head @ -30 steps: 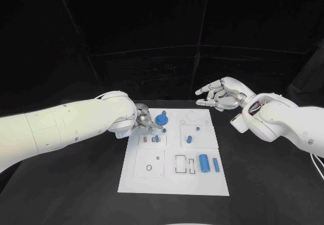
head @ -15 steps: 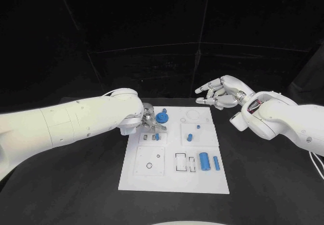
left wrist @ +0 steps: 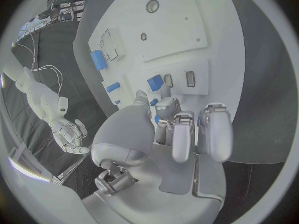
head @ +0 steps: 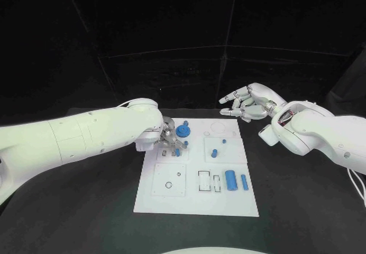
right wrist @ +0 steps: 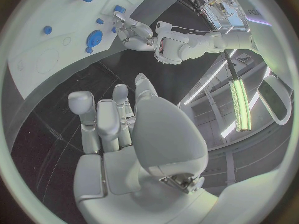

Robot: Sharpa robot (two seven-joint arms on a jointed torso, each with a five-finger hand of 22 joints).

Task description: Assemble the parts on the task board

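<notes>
1. Task board (head: 194, 201): white plate, lay flat in the middle of the black table (head: 91, 211), long axis running away from the robot; judged rigid and unlikely to shift under light pressing

2. Blue parts: a large round knob-like part (head: 182, 131) stood at the far left of the board; a small blue piece (head: 176, 152) sat in a recess just nearer than it; a short peg (head: 214, 155) and a smaller stud (head: 223, 141) lay right of centre; a thick cylinder (head: 230, 182) and a thin pin (head: 244, 183) lay side by side near the right edge of the near half

3. Handling, as judged: the parts looked hard, light and smooth, so liable to slip or roll; the cylinders would best be taken across their round sides, the small piece by fingertips on opposite faces; fits looked close, so alignment would matter more than force

4. Left hand (head: 164, 138): reached in over the board's left edge, fingers curled down close beside the round knob and above the small piece; whether it pinched anything could not be told. In the left wrist view its fingers (left wrist: 187, 134) pointed down at the board, tips near the small blue piece (left wrist: 154, 82)

5. Right hand (head: 248, 104): raised beyond the board's far right corner, well apart from every part, fingers loosely spread, holding nothing
</notes>
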